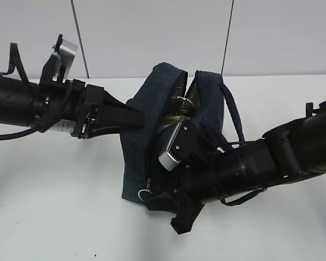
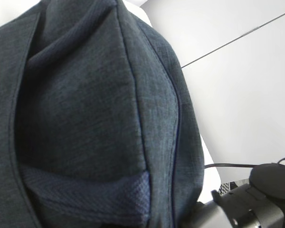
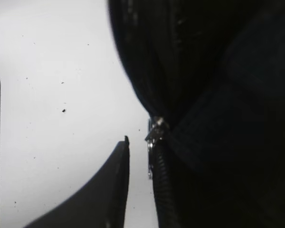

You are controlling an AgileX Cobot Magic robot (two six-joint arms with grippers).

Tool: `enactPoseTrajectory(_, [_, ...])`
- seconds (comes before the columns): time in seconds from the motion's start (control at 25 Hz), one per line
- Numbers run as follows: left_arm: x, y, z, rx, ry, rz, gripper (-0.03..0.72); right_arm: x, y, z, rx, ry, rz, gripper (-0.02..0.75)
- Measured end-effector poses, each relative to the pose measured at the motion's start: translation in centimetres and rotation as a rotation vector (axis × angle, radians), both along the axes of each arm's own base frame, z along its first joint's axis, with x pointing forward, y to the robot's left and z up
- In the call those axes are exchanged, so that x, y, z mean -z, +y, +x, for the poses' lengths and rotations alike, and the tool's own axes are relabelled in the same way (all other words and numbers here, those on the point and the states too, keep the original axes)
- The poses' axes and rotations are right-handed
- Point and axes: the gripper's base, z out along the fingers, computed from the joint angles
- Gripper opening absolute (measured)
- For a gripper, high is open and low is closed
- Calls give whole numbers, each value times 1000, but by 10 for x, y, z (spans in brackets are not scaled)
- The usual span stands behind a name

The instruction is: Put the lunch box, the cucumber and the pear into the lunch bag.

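Nearest the lens, in the right wrist view, one dark finger (image 3: 115, 183) of the right gripper (image 1: 176, 204) curves up just beside the small metal zipper pull (image 3: 155, 130) of the large dark navy fabric lunch bag (image 1: 138, 163); only that one finger shows, apart from the pull, so how wide the jaws stand I cannot tell, and nothing is seen in them; the left gripper's fingers are buried against the bag's left flank, its wrist camera filled with navy cloth (image 2: 85, 118), so whether it pinches the fabric or merely presses it I cannot tell either.

Outward from the jaws, the bag stands on the white table (image 1: 54, 217), mouth gaping upward with a silvery lining (image 1: 180, 100) visible inside; the padded strap (image 1: 232, 117) hangs down the bag's right side behind the right arm; lunch box, cucumber and pear are not visible in any view, whether inside the bag or elsewhere I cannot say.

By my judgement the bag is soft and light, apt to sag or slide if tugged; its stiffer seams, rim or metal ring (image 1: 145, 189) at the bag's lower front offer the surest hold; open table lies to the bag's left and front, while the right arm crowds its right.
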Motion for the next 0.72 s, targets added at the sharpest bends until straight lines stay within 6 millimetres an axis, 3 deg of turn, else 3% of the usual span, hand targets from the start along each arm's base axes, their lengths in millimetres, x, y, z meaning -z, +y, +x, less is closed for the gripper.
enactPoseTrajectory(0.16, [0,0,0,1,0,-1,238,3,1,1,6,14,-1,136])
enactPoseTrajectory(0.32, [0,0,0,2,0,-1,238,3,1,1,7,16,0,6])
enactPoseTrajectory(0.72, [0,0,0,3,1,-2,237,3,1,-4,-11,86,9,6])
